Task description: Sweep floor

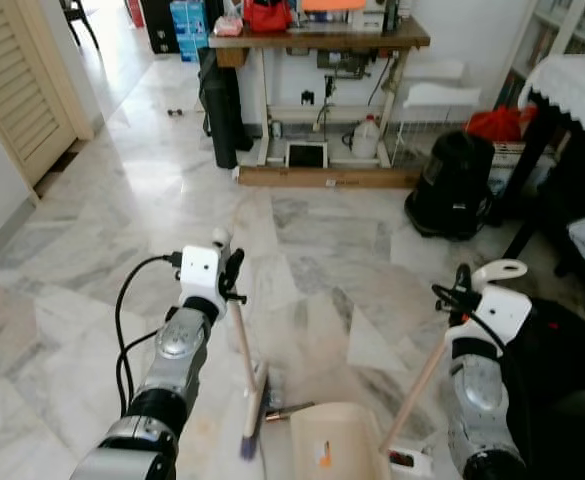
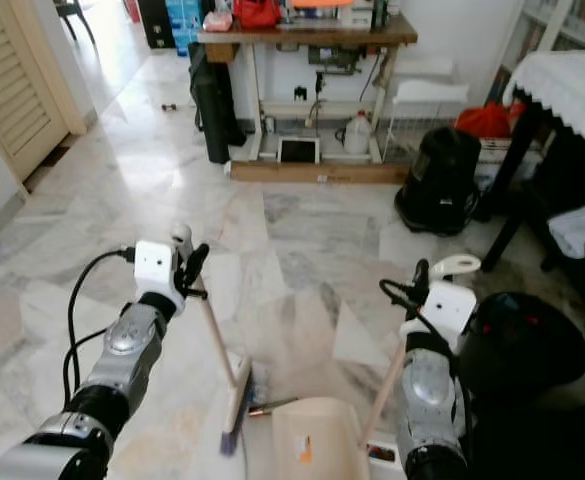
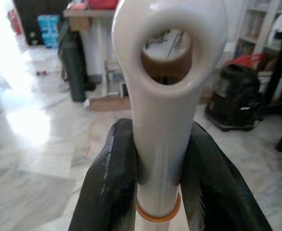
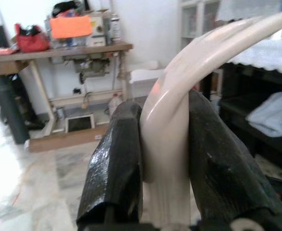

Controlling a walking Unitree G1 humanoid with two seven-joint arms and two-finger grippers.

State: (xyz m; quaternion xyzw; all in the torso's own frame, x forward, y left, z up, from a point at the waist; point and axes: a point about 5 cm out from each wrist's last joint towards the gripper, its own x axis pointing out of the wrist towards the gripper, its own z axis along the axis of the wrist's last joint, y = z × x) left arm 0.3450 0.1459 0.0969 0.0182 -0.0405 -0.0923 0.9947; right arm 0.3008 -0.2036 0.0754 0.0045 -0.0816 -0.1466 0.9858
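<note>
On marble floor, two pincers grip one broom, one dustpan.

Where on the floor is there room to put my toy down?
Bare marble lies between the door and the table, and in the middle ahead of both grippers. It is crowded near the broom and dustpan, under the table, and by the black bag.
</note>
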